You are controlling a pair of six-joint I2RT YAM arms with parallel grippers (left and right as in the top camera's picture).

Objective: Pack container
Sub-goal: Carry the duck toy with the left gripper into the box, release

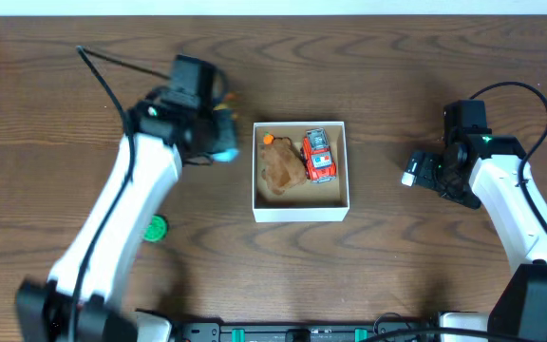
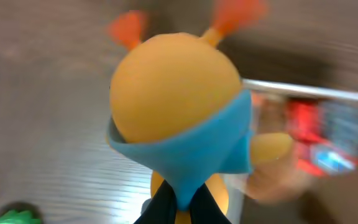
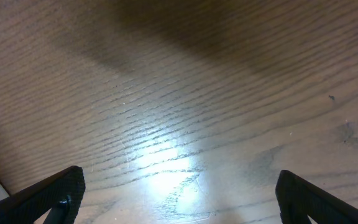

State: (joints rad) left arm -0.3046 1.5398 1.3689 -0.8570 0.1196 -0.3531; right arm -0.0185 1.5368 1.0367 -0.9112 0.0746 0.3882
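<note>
Container (image 1: pixel 300 211) mid-table: square, shallow, thin white walls, brown cardboard floor. Inside it: brown plush (image 1: pixel 281 166) and, beside it, red toy car (image 1: pixel 319 157). Left gripper (image 2: pixel 178 208) clamped on yellow toy (image 2: pixel 176 93) with blue bib, just left of container. Right gripper (image 3: pixel 179 196) spread wide over table (image 3: pixel 166 93), well right of container.

Container (image 1: pixel 300 211) holding red car (image 1: pixel 318 157) and brown plush (image 1: pixel 282 166), left gripper (image 1: pixel 215 128) with blue-and-orange toy (image 1: pixel 226 147) just beside it, green toy (image 1: pixel 157 228) well apart.
</note>
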